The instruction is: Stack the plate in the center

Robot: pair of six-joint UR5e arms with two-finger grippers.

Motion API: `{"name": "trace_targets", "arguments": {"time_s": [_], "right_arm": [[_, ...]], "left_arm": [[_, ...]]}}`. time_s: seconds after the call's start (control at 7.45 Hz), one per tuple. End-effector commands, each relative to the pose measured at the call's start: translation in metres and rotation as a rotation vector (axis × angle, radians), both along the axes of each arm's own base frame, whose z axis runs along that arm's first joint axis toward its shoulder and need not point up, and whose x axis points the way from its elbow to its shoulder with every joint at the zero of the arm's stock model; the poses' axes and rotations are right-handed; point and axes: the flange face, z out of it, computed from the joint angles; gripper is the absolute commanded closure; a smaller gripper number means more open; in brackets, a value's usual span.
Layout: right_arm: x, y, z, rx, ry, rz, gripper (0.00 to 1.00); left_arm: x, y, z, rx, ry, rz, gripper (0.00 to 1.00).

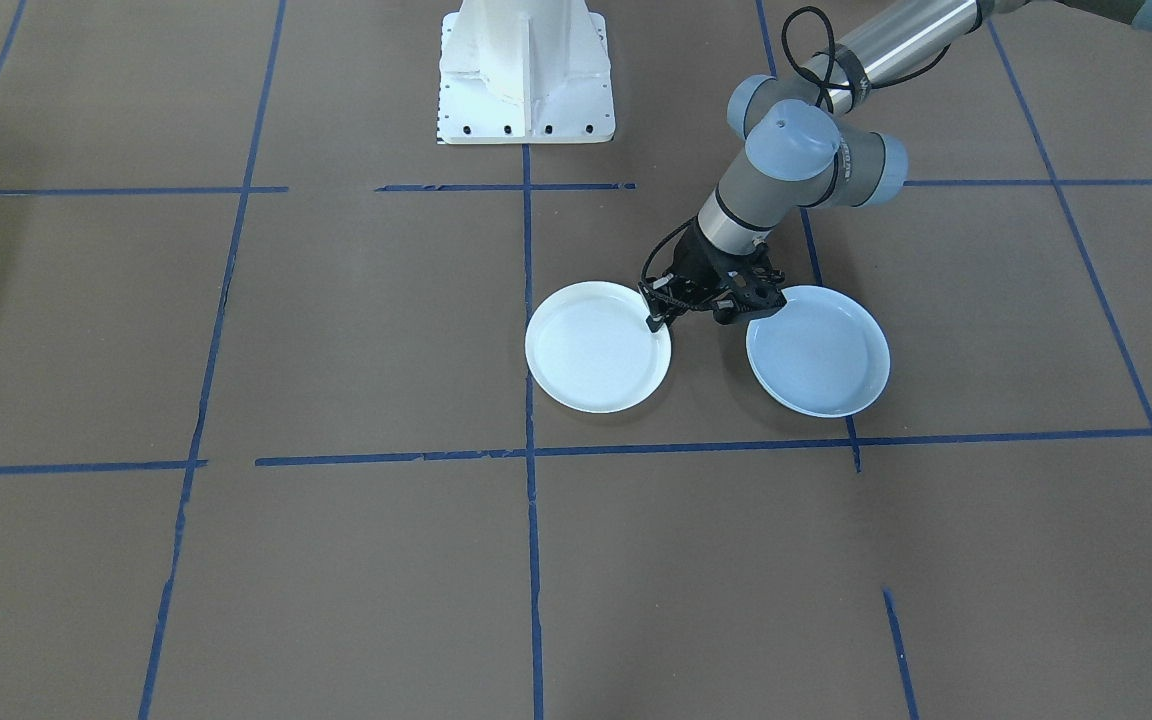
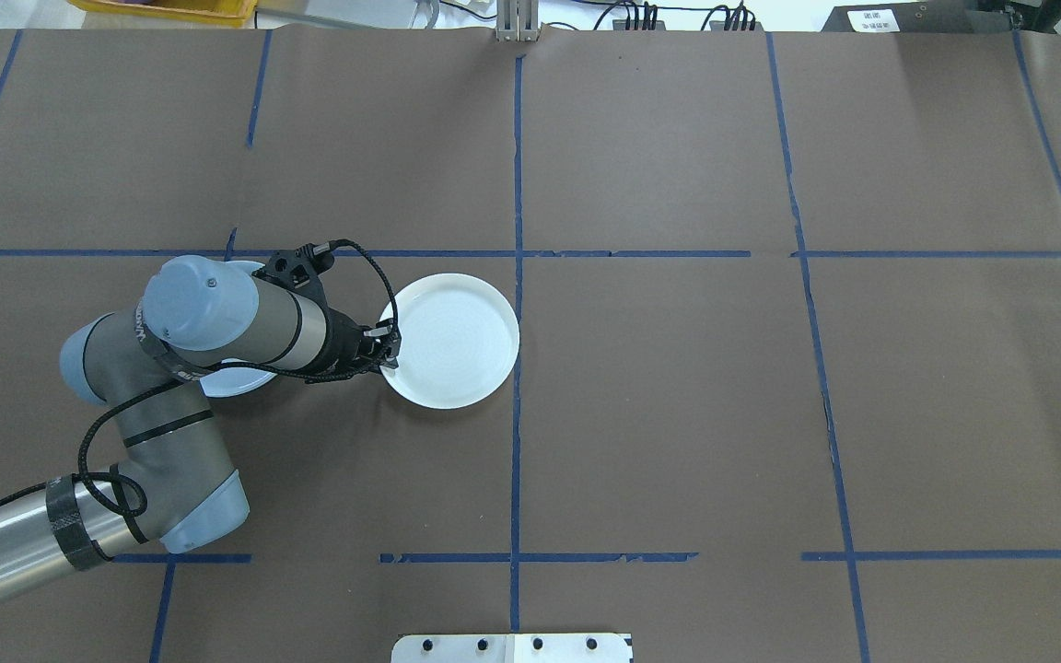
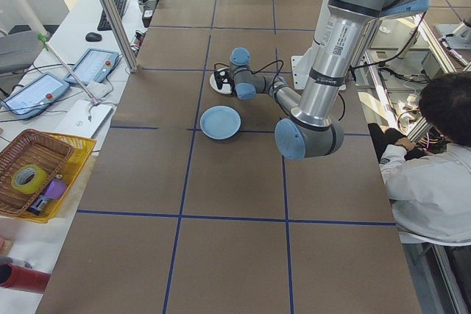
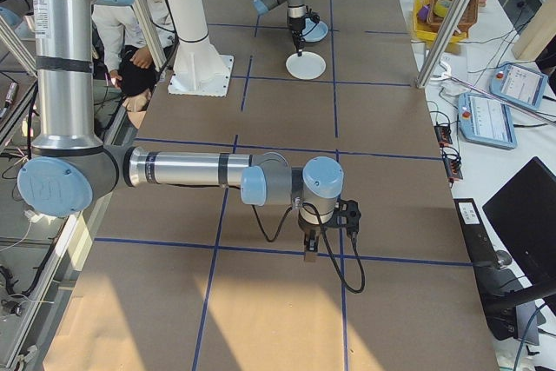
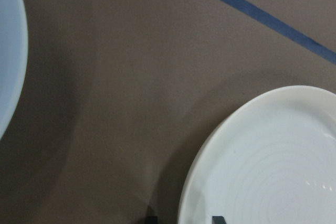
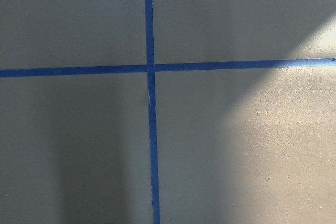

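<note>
Two plates lie on the brown-papered table (image 2: 678, 414), which is divided by blue tape lines (image 2: 516, 184). The white plate (image 2: 452, 341), with concentric rings inside, sits just left of the centre line. The pale blue plate (image 1: 821, 352) lies near it, further to the left and not touching it. From overhead the left arm's wrist covers most of the pale blue plate. The left gripper (image 1: 654, 320) is at the white plate's left rim; its jaws are parted, with one fingertip (image 5: 218, 219) over the plate and the other outside it. The right gripper (image 4: 309, 252) hangs over a tape crossing, well apart from both plates; its jaw state cannot be told. A person (image 3: 441, 159) sits beside the table. Two teach pendants (image 3: 33, 93) and some baskets (image 3: 40, 170) lie off the table's far edge. No writing is legible
</note>
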Motion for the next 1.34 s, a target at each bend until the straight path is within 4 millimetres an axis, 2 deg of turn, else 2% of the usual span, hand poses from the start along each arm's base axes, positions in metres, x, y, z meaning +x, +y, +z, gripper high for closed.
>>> {"name": "trace_targets", "arguments": {"time_s": [0.0,0.13,0.27,0.4,0.54,0.8,0.94,1.21], "right_arm": [[0.0,0.0,0.0,0.0,0.001,0.0,0.0],[0.0,0.0,0.0,0.0,0.001,0.0,0.0],[0.0,0.0,0.0,0.0,0.001,0.0,0.0],[0.001,0.0,0.0,0.0,0.001,0.002,0.0],[0.0,0.0,0.0,0.001,-0.001,-0.001,0.0],[0.001,0.0,0.0,0.001,-0.001,0.002,0.0],[0.0,0.0,0.0,0.001,0.001,-0.001,0.0],[0.0,0.0,0.0,0.001,0.001,0.0,0.0]], "left_arm": [[-0.007,0.002,-0.005,0.016,0.018,0.032,1.0],[-0.029,-0.011,-0.015,0.095,0.037,0.06,1.0],[-0.076,-0.028,-0.007,0.113,0.051,0.086,1.0],[-0.128,-0.039,0.012,0.171,0.046,0.128,1.0],[-0.17,-0.043,0.043,0.215,0.019,0.159,1.0],[-0.236,-0.052,0.104,0.29,-0.039,0.21,1.0],[-0.25,-0.054,0.128,0.28,-0.063,0.213,1.0],[-0.247,-0.059,0.15,0.241,-0.084,0.217,1.0]]}}
